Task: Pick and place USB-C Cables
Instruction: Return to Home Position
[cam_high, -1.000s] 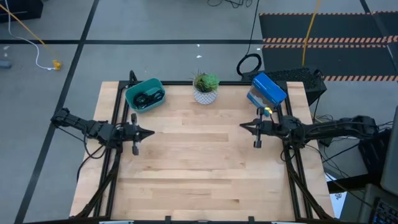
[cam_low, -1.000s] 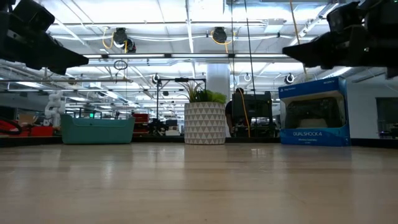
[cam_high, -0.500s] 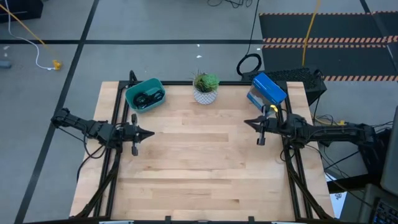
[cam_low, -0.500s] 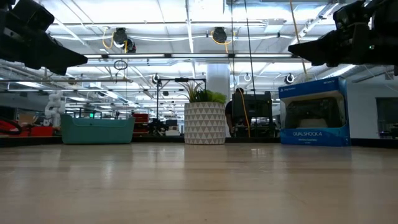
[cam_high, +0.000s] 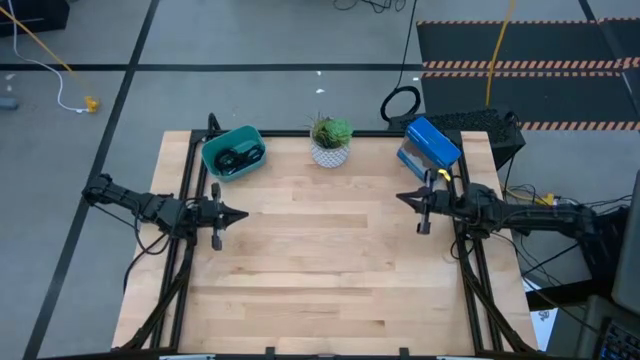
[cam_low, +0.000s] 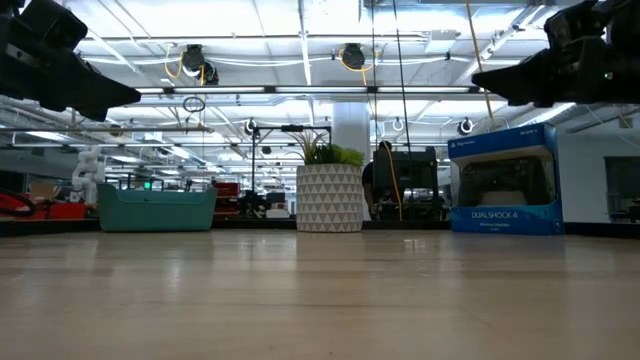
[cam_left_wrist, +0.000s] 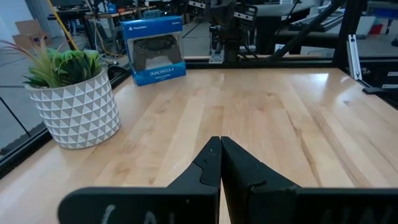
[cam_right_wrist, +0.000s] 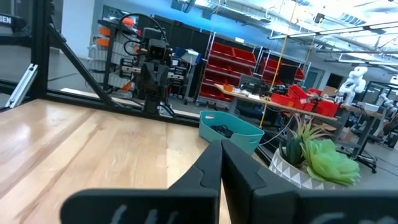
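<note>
A teal bin (cam_high: 233, 152) stands at the table's far left, and dark coiled cables (cam_high: 238, 158) lie inside it; in the right wrist view they show as dark shapes (cam_right_wrist: 221, 129) in the bin (cam_right_wrist: 231, 133). I make out no purple-blue cable. My left gripper (cam_high: 243, 213) is shut and hovers above the table's left side, nearer than the bin, pointing right (cam_left_wrist: 220, 140). My right gripper (cam_high: 400, 198) is shut and hovers above the right side, pointing left (cam_right_wrist: 221, 144). Both hang well above the tabletop in the low view, left gripper (cam_low: 130, 95) and right gripper (cam_low: 480, 77).
A potted plant in a white patterned pot (cam_high: 330, 141) stands at the middle of the far edge. A blue controller box (cam_high: 432, 143) sits at the far right, just beyond my right gripper. Bare wood (cam_high: 320, 260) spans the table's middle and near half.
My right gripper has drawn back a little toward the table's right edge and slightly toward the far edge, staying shut. My left arm has kept still.
</note>
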